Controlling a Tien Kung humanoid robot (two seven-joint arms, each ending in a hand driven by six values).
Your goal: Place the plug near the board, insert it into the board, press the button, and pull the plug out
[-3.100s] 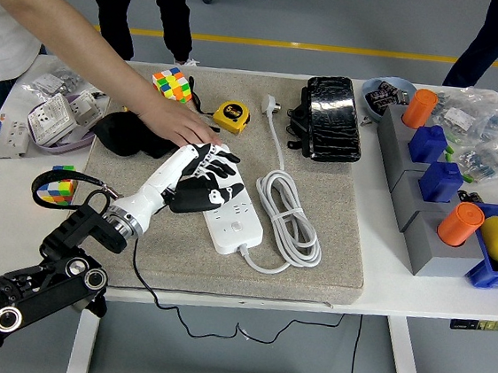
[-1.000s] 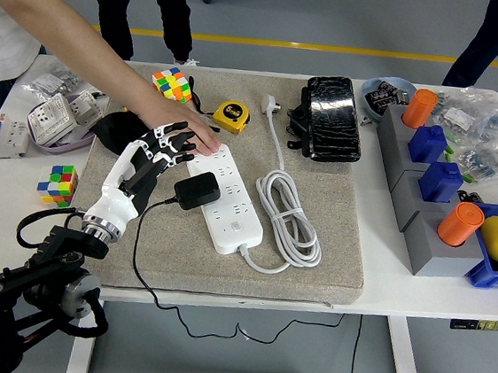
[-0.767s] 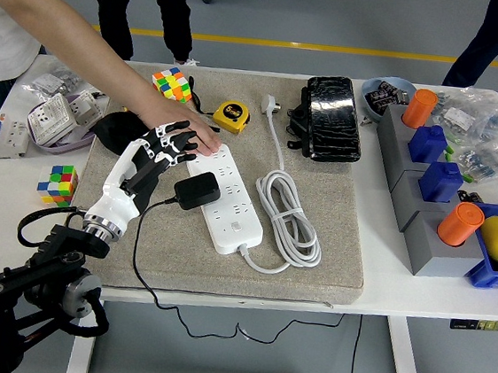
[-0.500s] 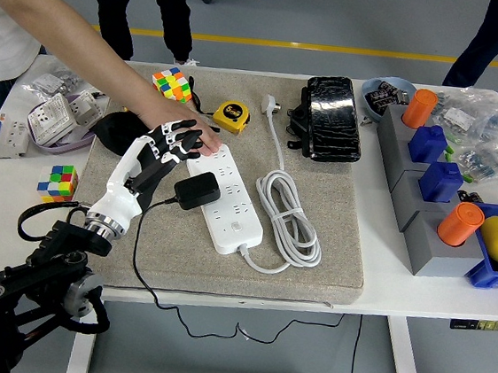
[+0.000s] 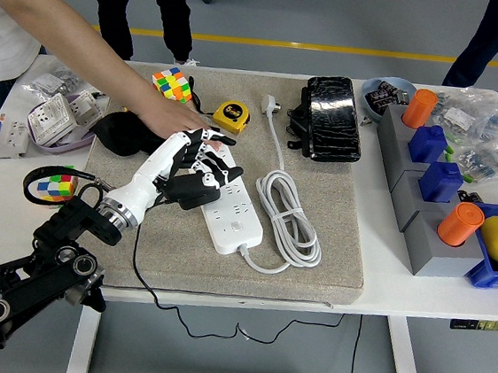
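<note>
The white power strip point(image 5: 235, 214) lies on the grey mat point(image 5: 311, 273), its round button point(image 5: 237, 227) near the front end. A black plug point(image 5: 191, 192) sits in the strip's left side, and its thin black cable point(image 5: 134, 259) runs off the mat's front edge. My left hand point(image 5: 205, 166) is over the plug, with fingers point(image 5: 229, 139) spread across it and the strip; they do not look closed on it. A person's hand point(image 5: 176, 122) presses down at the strip's far end, just behind my hand. My right arm is out of view.
The strip's white cord point(image 5: 286, 213) lies coiled on the mat to the right. Behind are a Rubik's cube point(image 5: 172, 83), a yellow tape measure point(image 5: 231, 115) and a black pouch point(image 5: 332, 117). A small cube point(image 5: 56, 187) lies left; grey blocks with orange cylinders point(image 5: 434, 202) stand right.
My left hand had drawn back to the left of the plug. It has now swung right and forward, over the plug and strip. The person's hand stays put.
</note>
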